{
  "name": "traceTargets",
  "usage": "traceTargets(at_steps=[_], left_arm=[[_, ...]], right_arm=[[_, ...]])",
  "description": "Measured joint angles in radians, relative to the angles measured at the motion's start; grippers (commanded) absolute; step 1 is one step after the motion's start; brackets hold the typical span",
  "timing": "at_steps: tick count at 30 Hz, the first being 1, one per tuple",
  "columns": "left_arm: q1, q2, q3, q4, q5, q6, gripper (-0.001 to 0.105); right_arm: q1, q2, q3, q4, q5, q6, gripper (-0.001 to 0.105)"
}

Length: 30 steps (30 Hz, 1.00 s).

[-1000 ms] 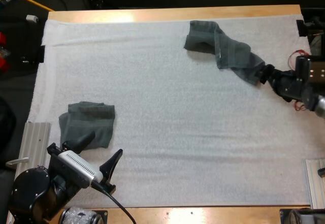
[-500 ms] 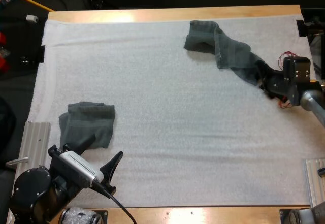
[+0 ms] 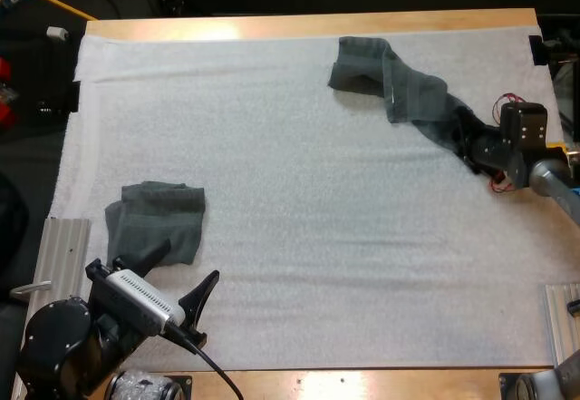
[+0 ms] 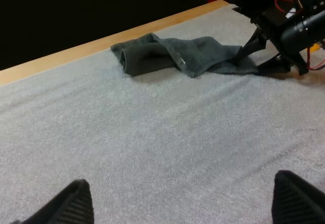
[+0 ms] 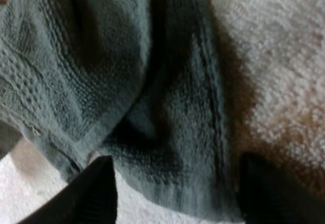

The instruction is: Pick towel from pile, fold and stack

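White mat (image 3: 299, 237) on a wooden table (image 3: 299, 26). A crumpled towel (image 3: 399, 87) lies at the mat's far side. At the towel's right end, the right gripper (image 3: 460, 137) has its fingers spread, with the cloth between them. Well apart from that towel, the left gripper (image 3: 188, 259) gapes empty high above the table, near a folded towel (image 3: 159, 219) only as seen from above.

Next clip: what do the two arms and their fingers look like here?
Both arms are mostly black. The left gripper has two tapered, pointed black fingers with finely ribbed surfaces, on a round black joint housing. The right gripper has matching fingers, a boxy black wrist and a grey tubular link.
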Motion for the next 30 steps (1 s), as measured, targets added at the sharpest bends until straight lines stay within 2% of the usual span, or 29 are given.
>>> traceTargets(at_steps=[2,3,7,8,11,13,17,22,26,30], left_arm=[[0.0,0.0,0.0,0.0,0.0,0.0,0.07],[0.0,0.0,0.0,0.0,0.0,0.0,0.07],[0.0,0.0,0.0,0.0,0.0,0.0,0.07],[0.0,0.0,0.0,0.0,0.0,0.0,0.07],[0.0,0.0,0.0,0.0,0.0,0.0,0.07],[0.0,0.0,0.0,0.0,0.0,0.0,0.07],[0.0,0.0,0.0,0.0,0.0,0.0,0.07],[0.0,0.0,0.0,0.0,0.0,0.0,0.07],[0.0,0.0,0.0,0.0,0.0,0.0,0.07],[0.0,0.0,0.0,0.0,0.0,0.0,0.07]], right_arm=[[0.006,0.014,-0.009,-0.012,0.0,0.011,0.034],[0.011,0.02,-0.013,-0.012,0.0,0.012,0.031],[0.026,0.033,-0.018,-0.011,0.0,0.014,0.003],[0.027,0.032,-0.018,-0.008,0.0,0.014,0.0],[0.035,0.025,-0.018,0.004,0.001,0.013,0.0],[0.043,-0.002,-0.017,0.032,0.03,-0.033,0.0],[0.064,-0.119,-0.015,0.075,0.131,-0.206,0.0],[0.068,-0.302,-0.015,0.096,0.2,-0.372,0.0],[0.068,-0.447,-0.015,0.122,0.21,-0.461,0.0],[0.07,-0.579,-0.015,0.155,0.166,-0.504,0.0]])
